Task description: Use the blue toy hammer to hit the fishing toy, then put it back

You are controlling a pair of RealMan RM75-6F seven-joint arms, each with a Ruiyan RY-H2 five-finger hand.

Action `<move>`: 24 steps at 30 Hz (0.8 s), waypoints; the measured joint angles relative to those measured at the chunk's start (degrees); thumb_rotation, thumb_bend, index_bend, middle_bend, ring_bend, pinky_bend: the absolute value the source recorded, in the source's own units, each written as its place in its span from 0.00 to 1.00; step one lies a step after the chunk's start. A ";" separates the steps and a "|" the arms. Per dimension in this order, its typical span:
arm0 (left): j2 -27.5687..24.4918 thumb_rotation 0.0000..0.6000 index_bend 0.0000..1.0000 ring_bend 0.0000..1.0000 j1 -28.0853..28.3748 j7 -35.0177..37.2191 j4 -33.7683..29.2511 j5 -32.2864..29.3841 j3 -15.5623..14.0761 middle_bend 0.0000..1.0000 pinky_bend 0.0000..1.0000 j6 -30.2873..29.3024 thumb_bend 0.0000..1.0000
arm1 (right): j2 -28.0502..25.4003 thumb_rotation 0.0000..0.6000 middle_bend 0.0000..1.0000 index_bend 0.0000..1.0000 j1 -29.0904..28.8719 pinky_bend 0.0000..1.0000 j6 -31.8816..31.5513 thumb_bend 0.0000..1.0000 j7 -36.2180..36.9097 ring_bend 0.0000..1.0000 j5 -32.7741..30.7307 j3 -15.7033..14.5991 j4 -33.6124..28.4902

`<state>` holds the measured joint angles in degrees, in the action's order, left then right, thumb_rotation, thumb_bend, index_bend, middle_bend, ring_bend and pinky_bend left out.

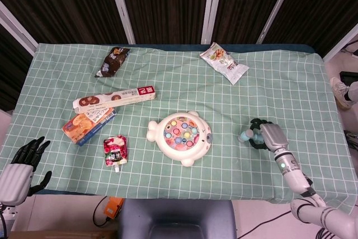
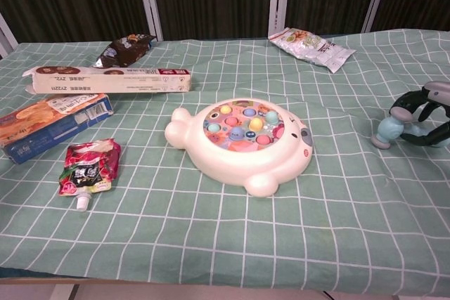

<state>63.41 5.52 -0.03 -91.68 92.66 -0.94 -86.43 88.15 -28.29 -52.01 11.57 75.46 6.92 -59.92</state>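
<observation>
The blue toy hammer (image 1: pixel 245 135) lies on the green checked cloth at the right, its pale blue head (image 2: pixel 387 131) pointing toward the fishing toy. My right hand (image 1: pixel 265 136) sits over the handle with its dark fingers (image 2: pixel 406 103) curled around it, partly hiding the handle. The fishing toy (image 1: pixel 182 136), a white fish-shaped board with coloured pieces (image 2: pixel 242 123), stands mid-table, about a hand's width left of the hammer head. My left hand (image 1: pixel 19 166) hangs off the table's front left corner, fingers apart and holding nothing.
A red drink pouch (image 1: pixel 114 150), an orange snack box (image 1: pixel 86 124) and a long white box (image 1: pixel 114 98) lie on the left. A dark snack bag (image 1: pixel 113 61) and a white snack bag (image 1: pixel 224 62) lie toward the back. The table's right edge (image 1: pixel 335 138) is close to my right hand.
</observation>
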 measured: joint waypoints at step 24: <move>-0.02 1.00 0.00 0.00 -0.02 0.18 0.07 0.09 -0.03 0.00 0.15 -0.06 0.39 | 0.68 1.00 0.46 0.75 -0.17 0.56 0.05 0.53 -1.51 0.45 -1.02 0.32 -0.23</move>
<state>63.39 5.50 0.15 -91.61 92.75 -0.97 -86.49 88.83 -28.47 -51.96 10.07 74.45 7.24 -60.16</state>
